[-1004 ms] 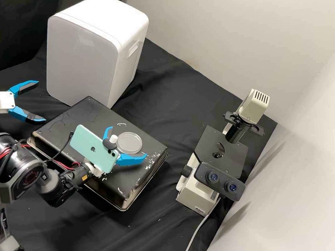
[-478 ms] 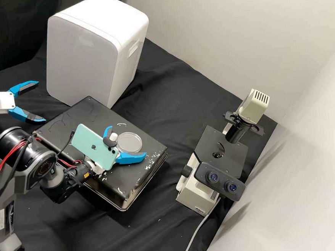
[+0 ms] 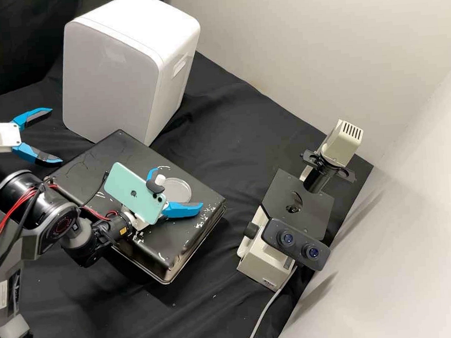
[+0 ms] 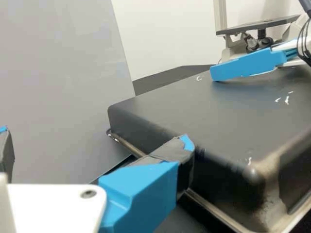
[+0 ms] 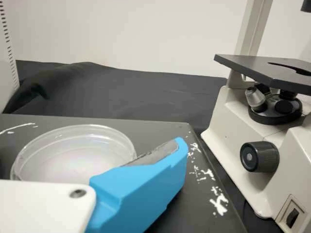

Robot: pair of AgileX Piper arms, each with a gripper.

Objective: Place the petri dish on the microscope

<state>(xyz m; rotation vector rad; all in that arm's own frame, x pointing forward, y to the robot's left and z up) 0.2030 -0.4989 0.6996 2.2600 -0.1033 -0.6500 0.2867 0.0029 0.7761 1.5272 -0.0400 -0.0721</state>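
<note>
High view puts the petri dish [image 3: 176, 187] flat on the top of an upturned black tray [image 3: 189, 238], between the two blue prongs of the right gripper [image 3: 178, 194]. That gripper is released and spread wide, one prong on each side of the dish, grasping nothing. In the right wrist view its near finger [image 5: 146, 177] runs along the dish's rim and may be touching it, though the angle does not settle that. A mint-green phone [image 3: 134, 193] is mounted just behind the gripper, on the wrist.

Ahead of the fingertips and well apart from them, past the tray's edge, stands the microscope [image 3: 287, 237]. Its flat black stage [image 3: 302, 197] sits higher than the gripper.

The left gripper [image 3: 54, 135] hangs off the tray's far corner, also released and wide apart, holding nothing. In the left wrist view one blue finger [image 4: 146, 187] is just beside the tray's rounded corner. A white box [image 3: 125, 62] stands near that gripper's fingertips, and black cloth [image 3: 232, 112] covers the bench.
</note>
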